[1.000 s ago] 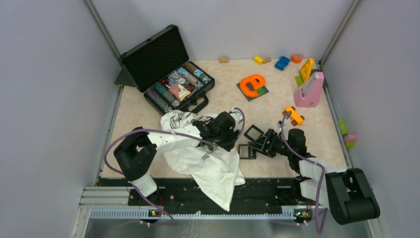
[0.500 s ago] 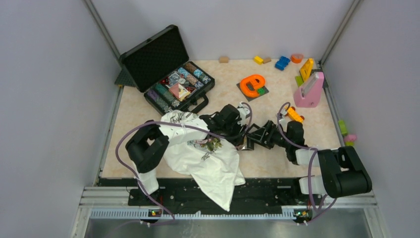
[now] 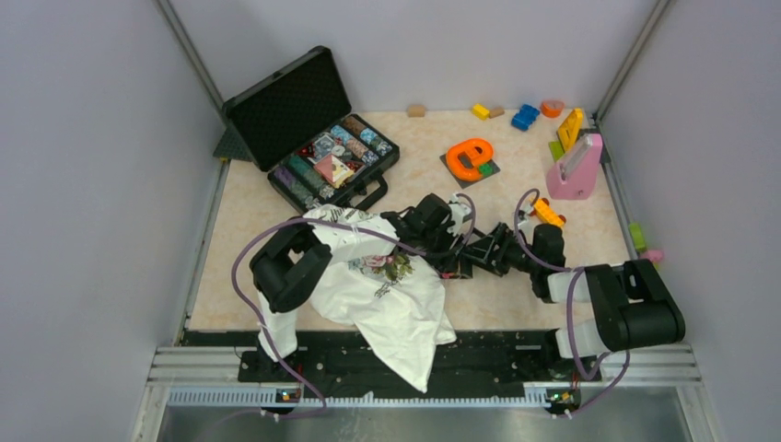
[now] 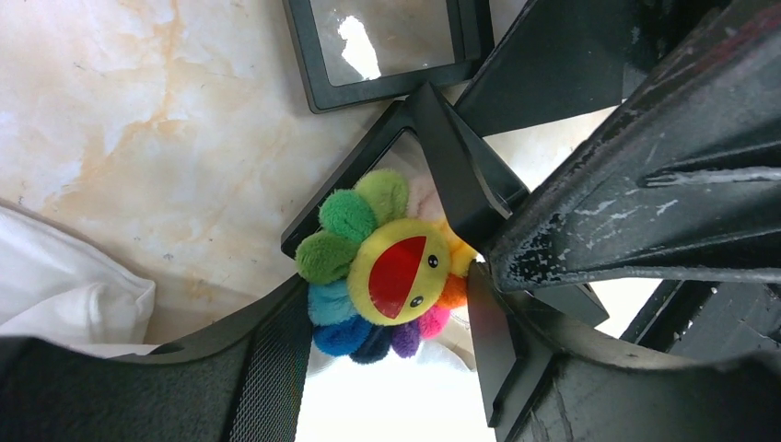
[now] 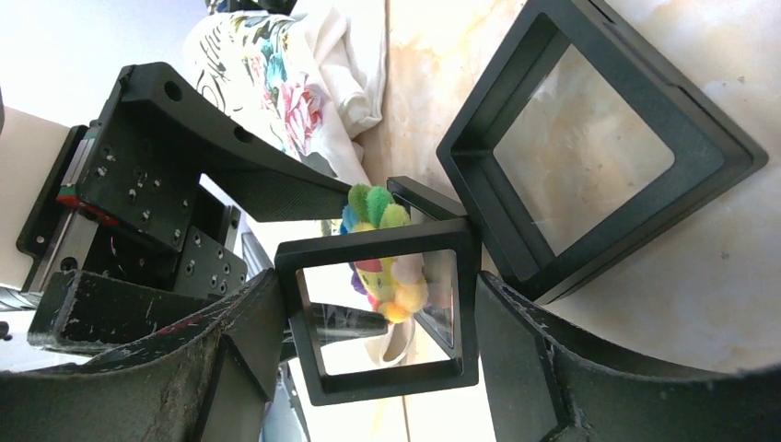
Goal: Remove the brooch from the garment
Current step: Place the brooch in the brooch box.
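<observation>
The brooch (image 4: 387,276), a plush flower with rainbow petals and a yellow face, sits between my left gripper's (image 4: 387,308) fingers, clear of the garment. The left gripper (image 3: 448,255) is shut on it, just right of the white floral garment (image 3: 378,290). My right gripper (image 5: 378,345) is shut on a black square frame (image 5: 378,249) and holds it against the brooch, which shows through the frame's window (image 5: 391,276). In the top view the right gripper (image 3: 472,262) meets the left one, and the brooch is hidden between them. The garment also shows in the right wrist view (image 5: 313,83).
A second black frame (image 5: 599,138) lies on the table beside the grippers. An open case of poker chips (image 3: 318,152) stands at the back left. An orange letter toy (image 3: 470,157), a pink stand (image 3: 576,170), an orange toy car (image 3: 545,214) and small blocks (image 3: 525,116) lie at the back right.
My left gripper has moved right, off the garment, toward the right gripper. My right gripper has moved slightly toward the back with the black frame, and the two now meet.
</observation>
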`<state>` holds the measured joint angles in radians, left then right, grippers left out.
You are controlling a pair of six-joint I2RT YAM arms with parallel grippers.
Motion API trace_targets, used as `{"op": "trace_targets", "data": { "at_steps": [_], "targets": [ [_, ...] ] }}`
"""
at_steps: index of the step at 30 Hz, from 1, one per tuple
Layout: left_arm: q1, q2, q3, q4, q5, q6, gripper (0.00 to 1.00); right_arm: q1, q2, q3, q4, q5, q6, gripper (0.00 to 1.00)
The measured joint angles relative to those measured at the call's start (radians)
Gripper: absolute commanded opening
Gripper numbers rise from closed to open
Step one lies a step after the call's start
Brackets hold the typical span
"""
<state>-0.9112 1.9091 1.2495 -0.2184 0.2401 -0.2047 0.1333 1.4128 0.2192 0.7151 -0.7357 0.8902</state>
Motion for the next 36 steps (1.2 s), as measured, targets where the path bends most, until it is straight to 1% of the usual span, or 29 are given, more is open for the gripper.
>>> {"op": "trace_targets", "data": {
  "at_steps": [4,7,10,16,19,21,28,30,32,33,36],
  "targets": [
    [0.004,0.001,0.000,0.003,0.015,-0.002,0.65,-0.001,0.018,0.000,0.014,0.000,0.008,0.49],
    [0.008,0.001,0.000,0.010,0.031,-0.007,0.72,-0.006,0.028,0.000,0.027,-0.002,0.021,0.49],
    [0.014,0.003,-0.006,0.029,0.056,-0.016,0.76,-0.013,0.030,0.000,0.045,-0.003,0.029,0.49],
    [0.028,0.005,-0.016,0.061,0.085,-0.042,0.78,-0.019,0.032,0.000,0.063,-0.008,0.038,0.48],
    [0.035,0.005,-0.019,0.070,0.097,-0.058,0.85,-0.019,0.038,0.000,0.067,-0.008,0.039,0.48],
    [0.044,0.005,-0.031,0.087,0.103,-0.066,0.87,-0.020,0.042,0.000,0.072,-0.008,0.039,0.48],
    [0.077,-0.056,-0.109,0.113,0.093,-0.090,0.89,-0.022,0.076,0.000,0.087,-0.031,0.039,0.47],
    [0.083,-0.088,-0.128,0.116,0.082,-0.097,0.83,-0.023,0.080,0.000,0.089,-0.033,0.039,0.47],
    [0.088,-0.126,-0.153,0.126,0.077,-0.113,0.74,-0.023,0.082,0.000,0.089,-0.034,0.039,0.47],
    [0.089,-0.138,-0.161,0.132,0.077,-0.120,0.66,-0.023,0.082,0.000,0.089,-0.034,0.039,0.47],
    [0.089,-0.162,-0.187,0.157,0.084,-0.146,0.49,-0.023,0.082,0.000,0.089,-0.034,0.038,0.47]
  ]
}}
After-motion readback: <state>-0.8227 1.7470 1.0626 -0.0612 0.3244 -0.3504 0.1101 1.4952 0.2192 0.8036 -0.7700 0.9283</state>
